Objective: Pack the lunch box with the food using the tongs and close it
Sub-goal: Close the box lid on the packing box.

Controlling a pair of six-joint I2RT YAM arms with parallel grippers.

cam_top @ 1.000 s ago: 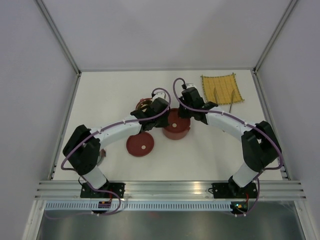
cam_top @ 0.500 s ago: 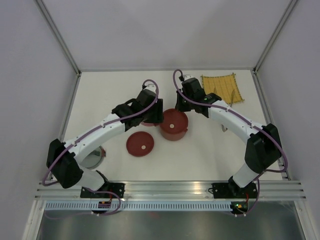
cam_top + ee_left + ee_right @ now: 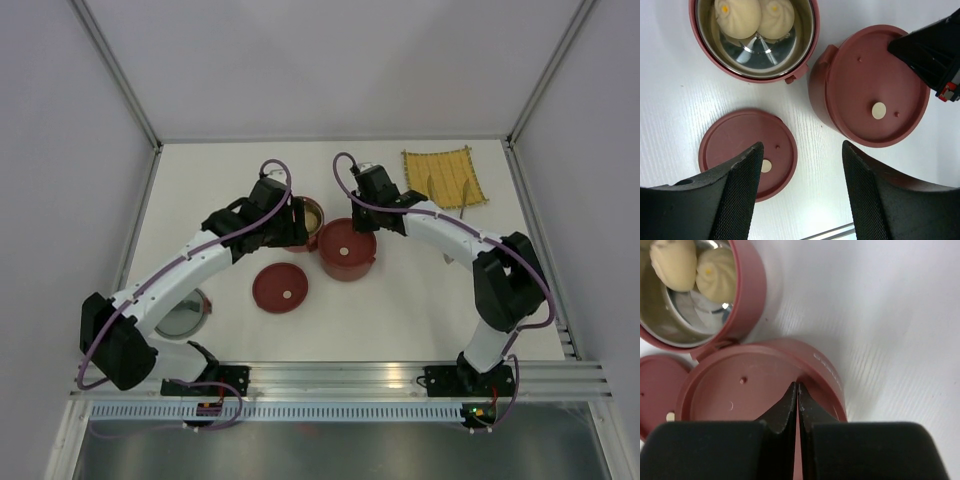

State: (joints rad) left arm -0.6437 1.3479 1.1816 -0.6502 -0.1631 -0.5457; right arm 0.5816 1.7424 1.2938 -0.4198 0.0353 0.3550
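Two dark-red round steel-lined bowls mid-tabletop: open bowl (image 3: 754, 79) holds pale beige buns (image 3: 737, 15), lidded bowl (image 3: 855, 75) beside it | loose flat red lid (image 3: 740, 140) nearer the near edge, left gripper (image 3: 801, 150) spread above the open bowl's near side, likely to go to the lidded bowl next | right gripper (image 3: 797, 390) pinched together, empty, at the lidded bowl's rim | slim silver tongs (image 3: 429, 190) on yellow woven mat (image 3: 450, 170), far right corner | white tabletop (image 3: 400, 310), pale walls

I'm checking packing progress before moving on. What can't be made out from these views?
- Inside the lidded bowl: every view, its lid covers it.
- What lies on the yellow mat: top view only, too small.
- Open bowl: cut by the top edge in the left wrist view; the left arm overlaps it from above.
- Whether the right gripper touches the lid: its fingers hide contact.
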